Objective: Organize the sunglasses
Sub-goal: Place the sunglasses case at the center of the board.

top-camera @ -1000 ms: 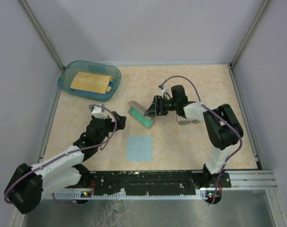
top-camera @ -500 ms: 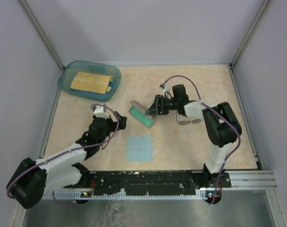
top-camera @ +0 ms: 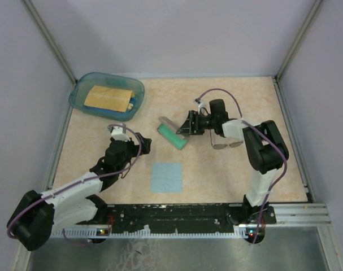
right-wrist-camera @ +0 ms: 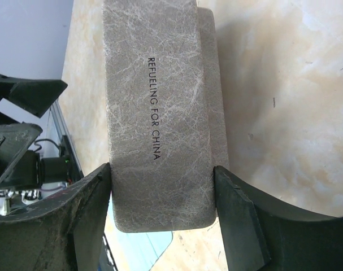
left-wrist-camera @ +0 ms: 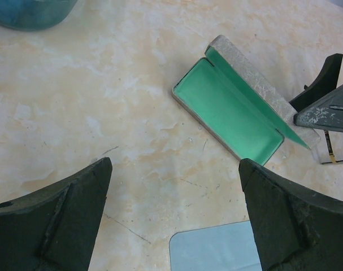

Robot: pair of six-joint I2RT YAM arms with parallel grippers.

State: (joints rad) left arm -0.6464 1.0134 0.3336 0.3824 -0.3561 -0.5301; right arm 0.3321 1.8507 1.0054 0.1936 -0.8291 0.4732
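Case (top-camera: 173,134) lies open w/ right fingers (right-wrist-camera: 160,195) pinching its lid, left fingers (left-wrist-camera: 174,217) spread idle; sunglasses (top-camera: 226,144) at case's 3 o'clock on desk (top-camera: 216,175), not yet stowed.

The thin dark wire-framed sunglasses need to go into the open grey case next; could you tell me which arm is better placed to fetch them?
Probably the right. The sunglasses lie beside the right arm, whose gripper is at the case's lid. The left gripper hovers open across the case.
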